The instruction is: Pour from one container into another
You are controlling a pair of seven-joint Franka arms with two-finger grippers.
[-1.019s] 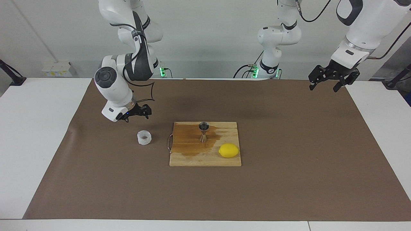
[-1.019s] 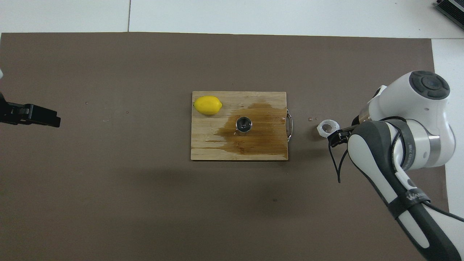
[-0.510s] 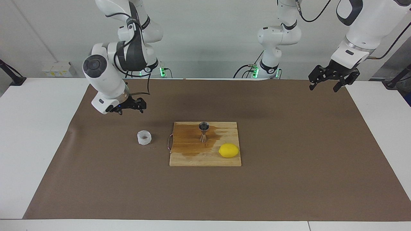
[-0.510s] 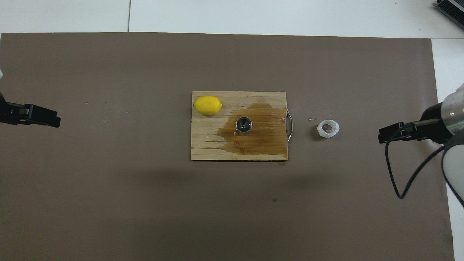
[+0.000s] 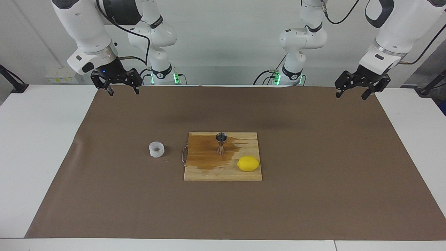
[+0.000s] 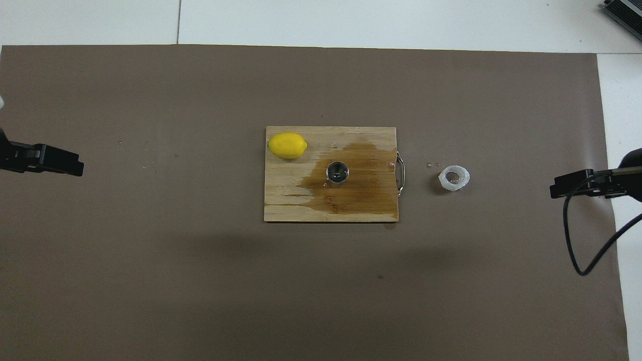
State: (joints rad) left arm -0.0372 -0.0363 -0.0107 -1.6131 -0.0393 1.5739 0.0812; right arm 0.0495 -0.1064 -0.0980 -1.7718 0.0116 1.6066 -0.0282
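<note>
— What sits on the table (image 5: 41, 146)?

— A rectangular wooden cutting board (image 5: 244, 174) with a wire handle lies mid-table on matte brown paper (image 5: 313, 191), its grain darkened by a wet amber stain. A shiny steel jigger (image 5: 221, 142), hourglass-shaped with a narrow waist, stands upright in that stain. A smooth yellow lemon (image 5: 248, 163) rests on a board corner farther from the robots.

— And the cup?

— The squat, ribbed, translucent white plastic cup (image 5: 156, 149) stands upright on the paper beside the board's handle, toward the right arm's end.

— The arms?

— The right gripper (image 5: 118, 83) hangs over the paper's edge, jaws apart, holding nothing. The left gripper (image 5: 355, 88) waits over its own end, jaws likewise apart and empty.
</note>
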